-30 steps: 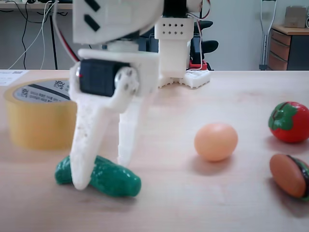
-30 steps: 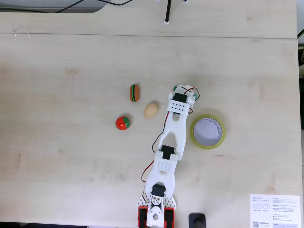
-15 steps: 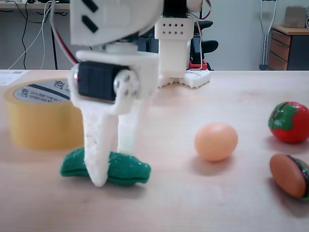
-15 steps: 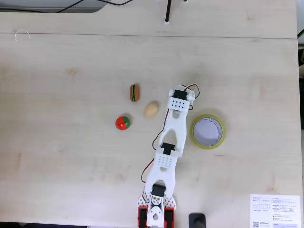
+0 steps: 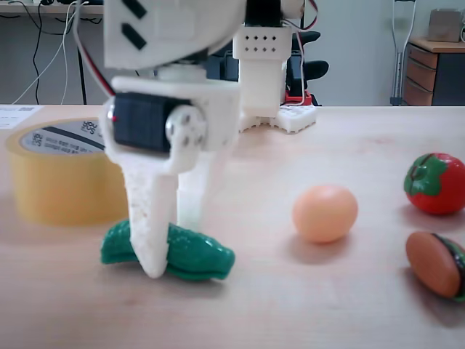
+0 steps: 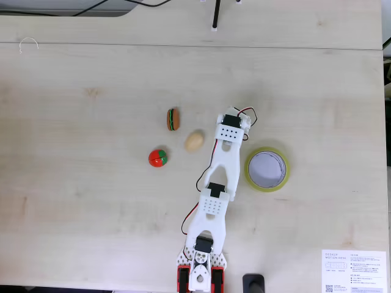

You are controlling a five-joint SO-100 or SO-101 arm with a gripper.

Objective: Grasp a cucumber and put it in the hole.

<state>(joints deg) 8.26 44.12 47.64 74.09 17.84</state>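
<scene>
**Hand pinching the cucumber beside the tape roll**

In the low fixed view, the white hand [image 5: 171, 258] comes down in the left-centre of the frame with its two fingers on either side of the cucumber [image 5: 192, 254], pinching it across its middle. The near finger [image 5: 151, 225] covers part of the green body; the far finger stands just behind it. The cucumber lies about level on the pale wooden bench [image 5: 305, 305], lower left of centre, its bumpy end pointing right. Whether it rests on the bench or is just lifted off cannot be told. Just behind and to the left stands the yellowish tape roll [image 5: 54, 182], whose hole [image 5: 62, 138] shows as a flat oval with black print at its rim. Right of centre sits a peach-coloured egg [image 5: 325, 212]. At the right edge are a red tomato with a green top [image 5: 436, 182] and, lower, a toy burger [image 5: 436, 263].

In the top-down fixed view, the arm [image 6: 221, 165] reaches from the bottom centre up to mid-frame. The tape roll [image 6: 247, 171] lies just to the right of the arm, its hole [image 6: 267, 168] open and pale. The egg [image 6: 194, 141], the tomato [image 6: 157, 158] and the burger [image 6: 173, 118] sit left of the arm. A printed card [image 6: 353, 270] lies in the lower right corner of the bench [image 6: 91, 213].
</scene>
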